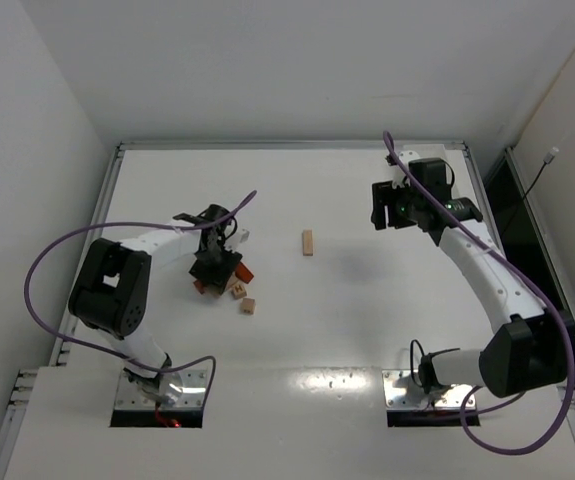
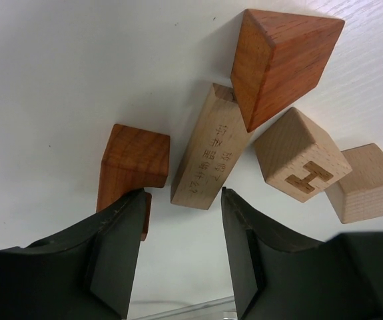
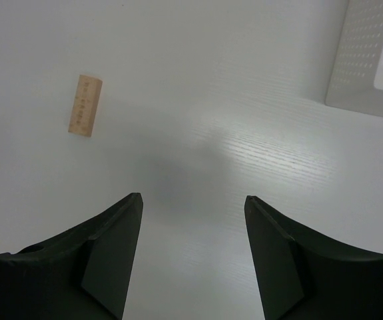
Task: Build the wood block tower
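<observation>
The wood blocks lie loose on the white table [image 1: 347,330]; no stack shows. In the left wrist view a pale plank [image 2: 208,157] lies between a reddish-brown arch piece [image 2: 132,167] and a reddish-brown wedge [image 2: 281,60], with two pale cubes [image 2: 301,157] [image 2: 368,181] to the right. My left gripper [image 2: 181,197] is open and empty, low over this cluster [image 1: 237,288], its jaws either side of the plank's near end. A second pale plank [image 1: 308,242] lies alone mid-table and also shows in the right wrist view [image 3: 85,105]. My right gripper [image 3: 191,200] is open, empty and held above the table at the right [image 1: 382,215].
A raised rim [image 1: 287,145] runs along the table's far edge and sides. A pale perforated basket [image 3: 371,60] shows at the top right of the right wrist view. The left arm's purple cable [image 1: 67,240] loops over the table's left part.
</observation>
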Tool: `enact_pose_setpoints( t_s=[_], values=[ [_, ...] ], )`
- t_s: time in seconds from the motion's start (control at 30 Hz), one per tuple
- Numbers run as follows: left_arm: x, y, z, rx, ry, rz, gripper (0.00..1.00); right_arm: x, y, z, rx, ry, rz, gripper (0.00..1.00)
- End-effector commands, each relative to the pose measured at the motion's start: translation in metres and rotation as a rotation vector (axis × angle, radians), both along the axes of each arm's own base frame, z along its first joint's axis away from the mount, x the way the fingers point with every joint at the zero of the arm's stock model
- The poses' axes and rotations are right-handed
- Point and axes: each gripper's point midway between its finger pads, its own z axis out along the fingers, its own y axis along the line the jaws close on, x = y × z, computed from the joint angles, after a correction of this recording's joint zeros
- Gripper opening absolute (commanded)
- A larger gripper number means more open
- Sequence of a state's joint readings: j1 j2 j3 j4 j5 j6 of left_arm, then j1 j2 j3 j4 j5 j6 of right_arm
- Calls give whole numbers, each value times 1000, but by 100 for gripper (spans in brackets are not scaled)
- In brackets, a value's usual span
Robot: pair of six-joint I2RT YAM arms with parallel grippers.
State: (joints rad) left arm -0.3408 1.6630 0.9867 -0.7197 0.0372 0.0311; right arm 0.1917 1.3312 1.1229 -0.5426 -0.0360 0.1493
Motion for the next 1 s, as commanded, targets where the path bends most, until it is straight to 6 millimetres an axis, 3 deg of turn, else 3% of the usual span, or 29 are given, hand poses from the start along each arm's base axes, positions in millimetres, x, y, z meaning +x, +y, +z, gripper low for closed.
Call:
enact_pose_setpoints(
  t_s=[0.0,0.17,0.3,0.8,0.9,0.93,0.97],
  values=[
    [14,-10,8,-51,-30,-35,46,12,4,23,27,-66,13,60],
    [14,-17,8,-50,-30,-69,46,13,1,21,27,-66,3,60],
    [6,-26,-3,-47,15,-99,46,11,1,17,44,-53,3,60],
    [20,-36,-15,-41,16,-144,46,11,-1,15,62,-50,5,60],
    [20,-35,-15,-39,15,-155,34,12,-1,12,61,-41,5,60],
    [20,-35,-15,-39,14,-155,28,12,-1,12,61,-41,5,60],
    [20,-35,-15,-39,14,-155,14,14,0,14,62,-50,5,60]
  ],
)
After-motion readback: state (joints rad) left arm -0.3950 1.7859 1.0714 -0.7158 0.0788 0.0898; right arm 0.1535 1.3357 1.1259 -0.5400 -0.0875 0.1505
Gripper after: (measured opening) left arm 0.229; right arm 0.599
